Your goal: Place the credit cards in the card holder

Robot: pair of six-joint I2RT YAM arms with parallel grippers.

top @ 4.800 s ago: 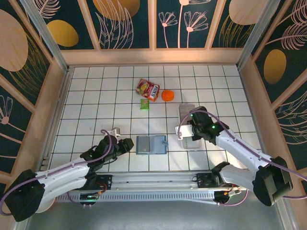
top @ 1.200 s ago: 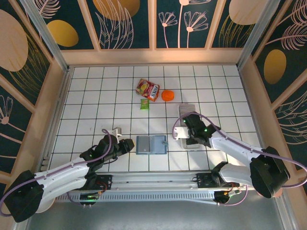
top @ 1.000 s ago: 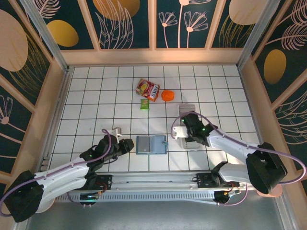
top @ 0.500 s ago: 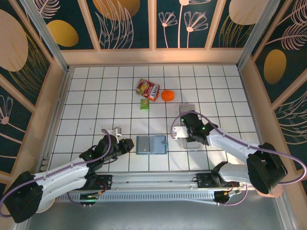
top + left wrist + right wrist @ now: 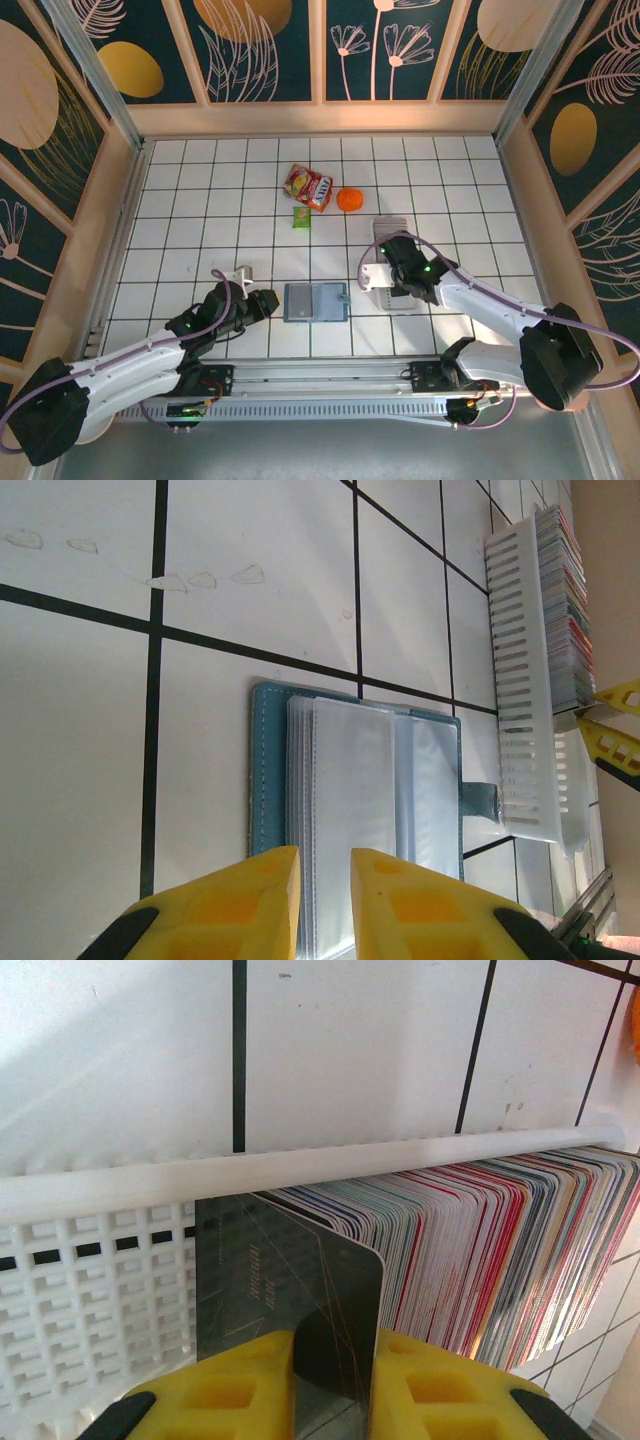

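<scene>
The card holder [image 5: 315,301] lies open on the tiles, teal-blue with clear sleeves [image 5: 370,780] facing up. My left gripper [image 5: 266,298] hovers at its left edge; in the left wrist view the yellow fingers of this gripper [image 5: 325,865] stand a narrow gap apart with nothing between them. The credit cards [image 5: 480,1250] stand packed on edge in a white slotted tray [image 5: 100,1280]. My right gripper [image 5: 333,1345] is closing on a dark card [image 5: 280,1270] at the near end of the stack. The tray [image 5: 388,225] sits right of the card holder, partly hidden under the right gripper [image 5: 387,268].
A snack bag [image 5: 308,186], an orange ball [image 5: 349,199] and a small green packet [image 5: 301,216] lie further back. Wooden walls border the tiled floor on three sides. The tray [image 5: 525,680] with its cards [image 5: 565,580] lies just beyond the card holder's tab.
My right gripper's fingers are now closing around the dark card at the tray. The left arm has stayed beside the card holder, almost still.
</scene>
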